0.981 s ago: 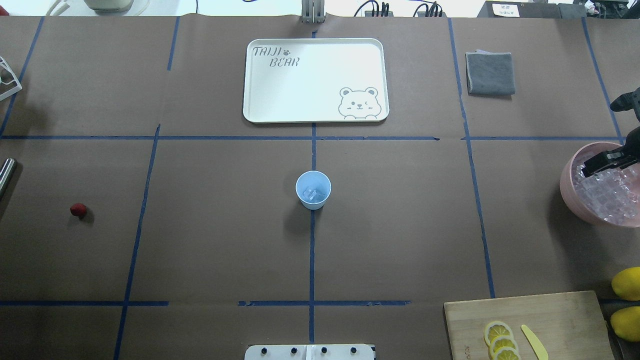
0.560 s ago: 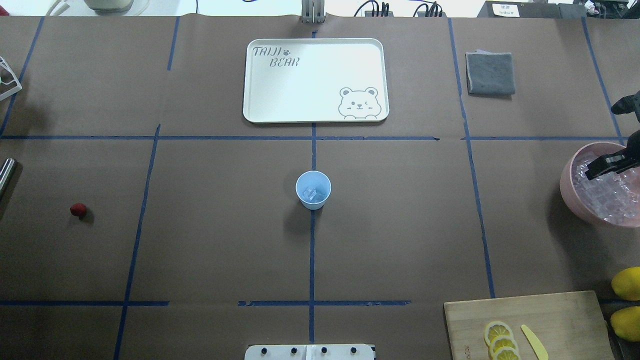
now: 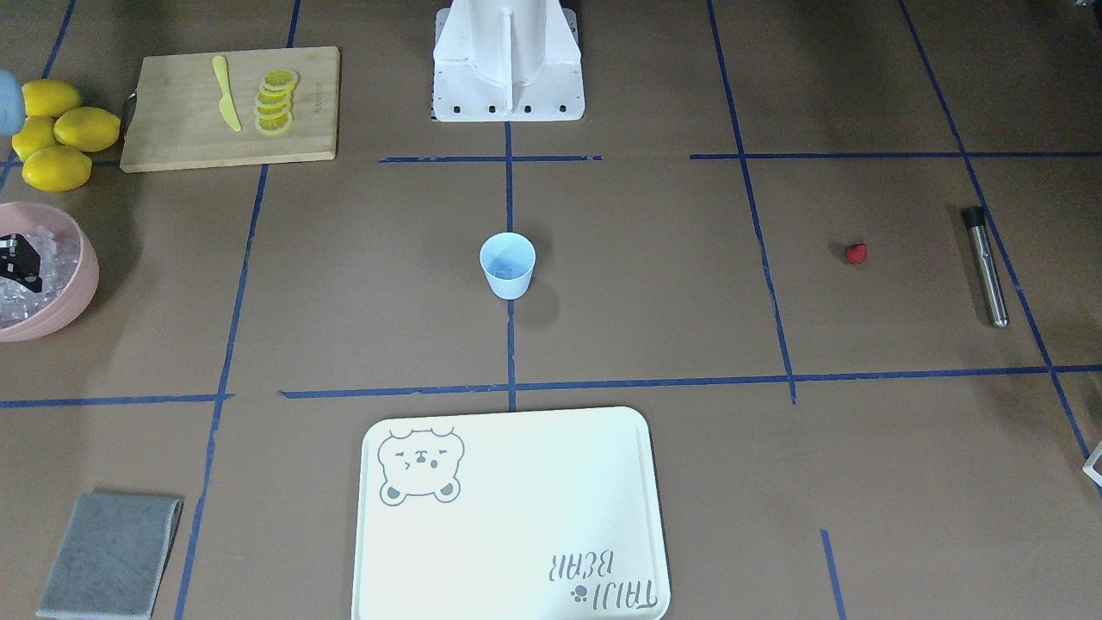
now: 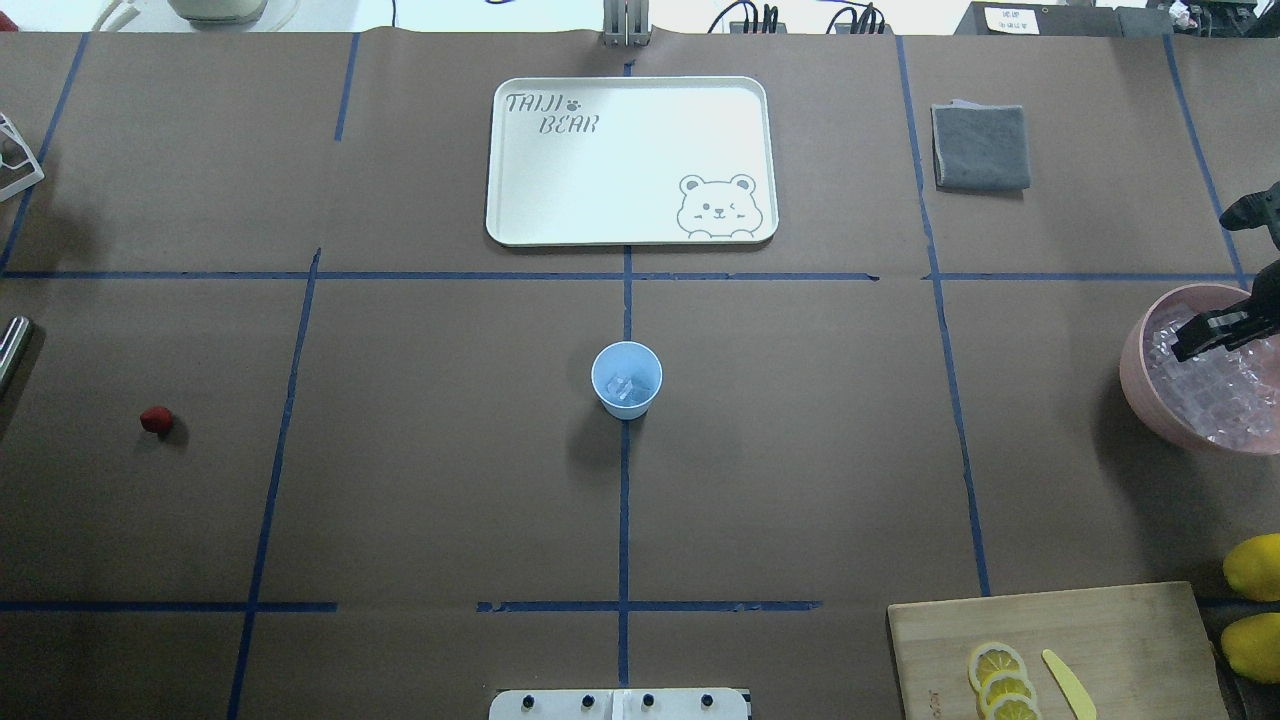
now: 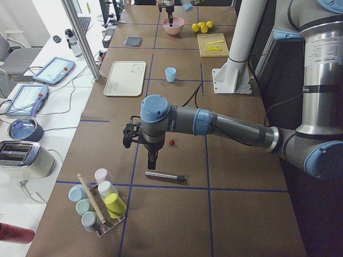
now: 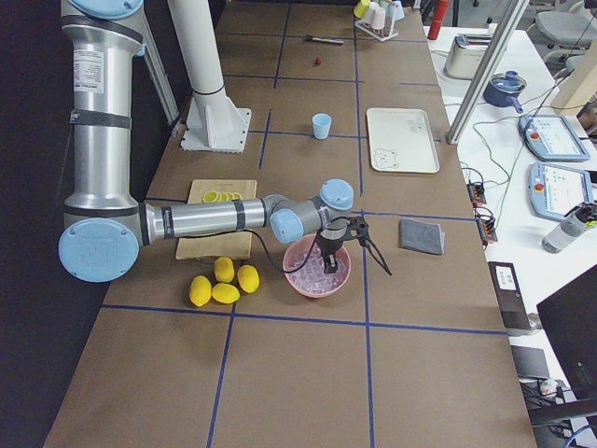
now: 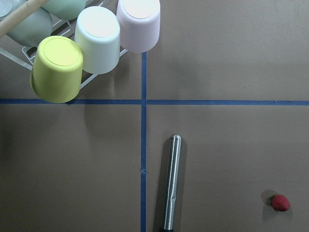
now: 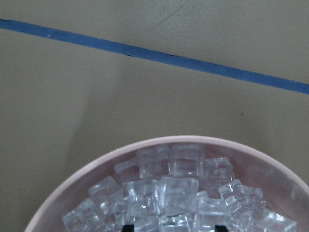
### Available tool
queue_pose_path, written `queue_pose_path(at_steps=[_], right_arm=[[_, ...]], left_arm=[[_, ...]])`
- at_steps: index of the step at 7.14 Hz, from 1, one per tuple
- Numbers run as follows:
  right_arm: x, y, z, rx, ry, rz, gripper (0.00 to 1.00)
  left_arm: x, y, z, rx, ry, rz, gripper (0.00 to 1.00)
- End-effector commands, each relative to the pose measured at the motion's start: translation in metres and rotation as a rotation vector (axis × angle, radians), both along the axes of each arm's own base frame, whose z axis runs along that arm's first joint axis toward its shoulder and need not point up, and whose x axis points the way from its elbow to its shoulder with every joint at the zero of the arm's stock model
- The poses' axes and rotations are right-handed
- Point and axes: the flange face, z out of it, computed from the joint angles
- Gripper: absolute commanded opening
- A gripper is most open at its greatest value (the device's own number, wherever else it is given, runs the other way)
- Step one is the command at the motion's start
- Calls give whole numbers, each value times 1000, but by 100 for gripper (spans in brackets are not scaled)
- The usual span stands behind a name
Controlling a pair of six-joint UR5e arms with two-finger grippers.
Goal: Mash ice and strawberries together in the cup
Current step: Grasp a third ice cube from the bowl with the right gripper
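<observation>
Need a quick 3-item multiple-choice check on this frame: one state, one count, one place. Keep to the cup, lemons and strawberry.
1. The pale blue plastic cup is:
A) lying on its side
B) upright with ice cubes inside
C) upside down

2. Whole yellow lemons beside the wooden board:
A) two
B) six
C) four

3. The small red strawberry lies:
A) on the brown table cover, near the metal rod
B) in the cup
C) on the board

Answers:
1 B, since the overhead view looks into its open mouth and shows cubes at the bottom.
2 C, since the front-facing view shows four clustered by the board's end.
3 A, since it sits alone on the cover, apart from the rod.
</observation>
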Motion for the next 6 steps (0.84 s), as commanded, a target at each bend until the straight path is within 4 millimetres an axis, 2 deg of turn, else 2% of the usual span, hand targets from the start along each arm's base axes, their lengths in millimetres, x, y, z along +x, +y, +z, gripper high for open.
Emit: queue_pose_path(at_steps=[1,2,3,4,5,6], right_arm=[[0,0,1,-3,0,-2,60],[0,0,1,-3,0,-2,45],[0,0,1,-3,0,-2,24],[0,1,1,0,-1,-2,7],[1,2,-1,5,-3,-2,1],[1,2,-5,11,-6,-2,0]], left_arm=[[0,-1,-1,1,0,0,100],[0,-1,-1,1,0,0,100],[1,-1,-2,1,0,0,100],[0,-1,-1,0,0,0,100],[0,-1,-1,0,0,0,100],[1,0,-1,0,0,0,100]])
